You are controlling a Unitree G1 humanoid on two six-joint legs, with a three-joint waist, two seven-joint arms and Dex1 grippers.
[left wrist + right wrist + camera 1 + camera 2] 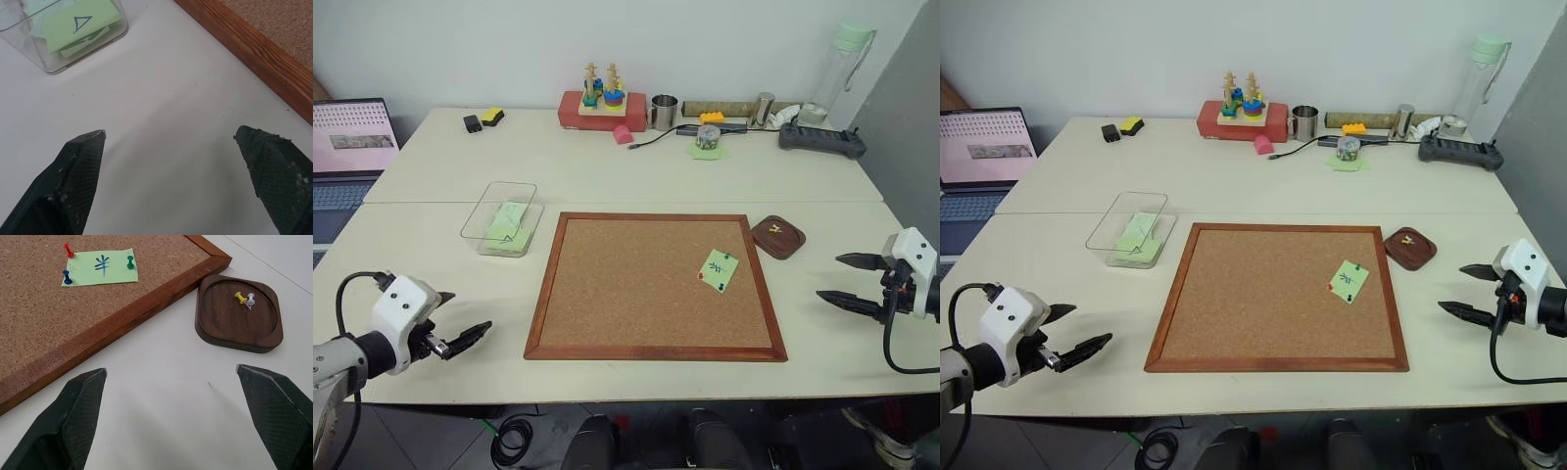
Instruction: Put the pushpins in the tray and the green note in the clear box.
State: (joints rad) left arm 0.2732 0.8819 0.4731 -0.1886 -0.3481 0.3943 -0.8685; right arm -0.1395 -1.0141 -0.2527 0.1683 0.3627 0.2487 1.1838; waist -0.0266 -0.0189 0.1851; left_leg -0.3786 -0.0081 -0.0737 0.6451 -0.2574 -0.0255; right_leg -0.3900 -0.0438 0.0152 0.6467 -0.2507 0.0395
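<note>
A: Pinning the green note [100, 267] to the cork board [636, 294] are three pushpins: red [68, 249], blue [67, 277] and green [130, 262]. That is why the slip lies flat near the board's right edge. It cannot be lifted until they come out.

B: Tray?

A: The tray [220, 333] sits on the worktop [607, 166] just off the board's far right corner, touching the frame. It already holds a yellow pin [240, 297] and a white pin [251, 298].

B: Clear box?

A: The clear box [481, 227] is left of the board, near its far left corner, with green slips [73, 24] inside, one marked with a triangle.

B: End effectors?

A: Right end effector [851, 280] hangs over bare worktop right of the board, fingers spread wide, empty, pointed toward the tray and note. Likely staged for the pins. Left end effector [458, 323] is likewise spread and empty, at the near left, facing the box; judged to be waiting for the note.

B: Surroundings?

A: Pale worktop, two slabs butted together, white wall behind. Along the back: stacking toy [602, 88] on a red base, metal cup [664, 112], power strip [820, 140], bottle [837, 73]. A laptop [347, 147] stands off to the left.
</note>
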